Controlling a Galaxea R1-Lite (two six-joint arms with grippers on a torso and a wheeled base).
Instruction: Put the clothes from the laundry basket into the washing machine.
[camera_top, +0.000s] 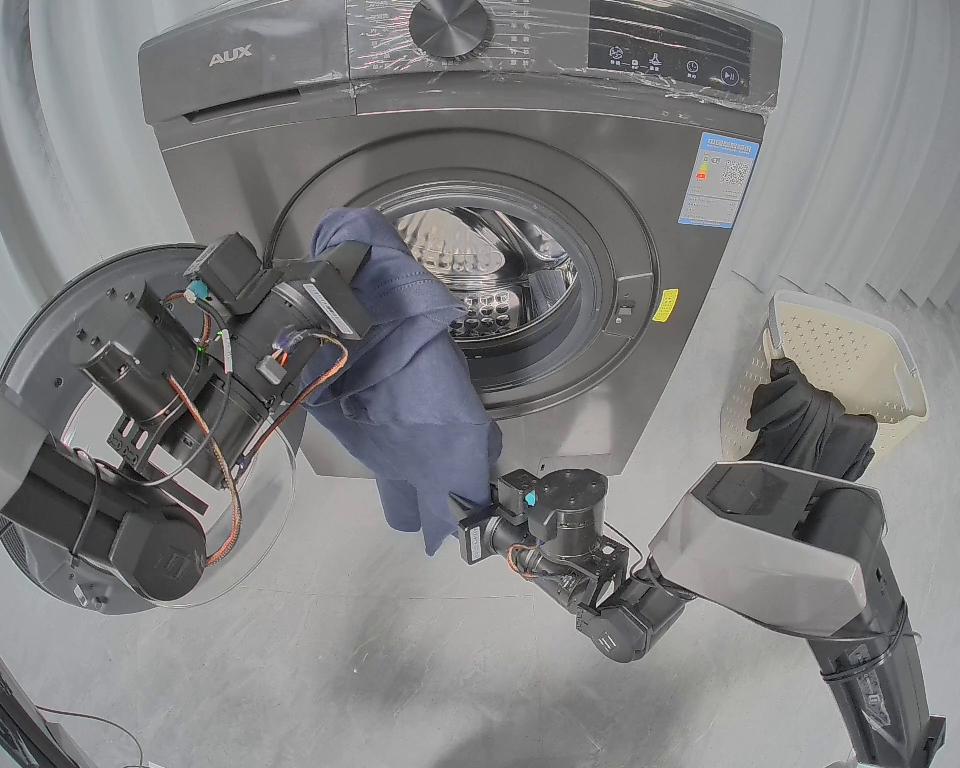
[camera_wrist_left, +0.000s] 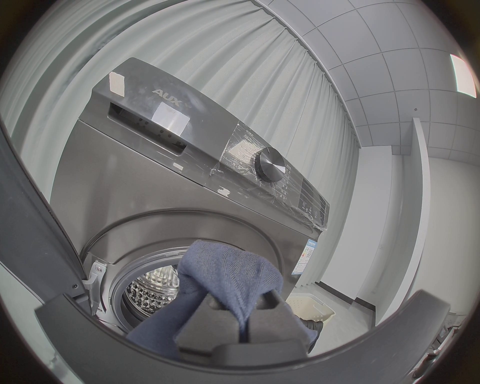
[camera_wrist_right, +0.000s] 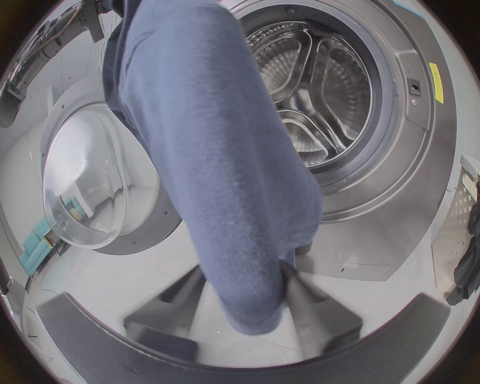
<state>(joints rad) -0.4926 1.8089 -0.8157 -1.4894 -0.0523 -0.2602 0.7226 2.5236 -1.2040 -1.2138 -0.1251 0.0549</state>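
At the far left, the round grey door with a clear glass window (camera_top: 90, 280) stands wide open. Beside it, the left gripper (camera_top: 345, 262) has its fingers closed tight on the top of a dark blue knit garment (camera_top: 410, 400) and holds it just before the mouth of the grey front-loading washing machine (camera_top: 600, 170). The garment hangs outside the shiny steel drum (camera_top: 480, 270), not yet in. Below, the right gripper (camera_top: 465, 515) has its fingers wide apart around the lower end and, I think, is not pinching it. At the right, black clothes (camera_top: 810, 420) hang over the cream plastic laundry basket (camera_top: 860, 340). Loading is the step in hand; next the cloth must go through the opening and be let go.
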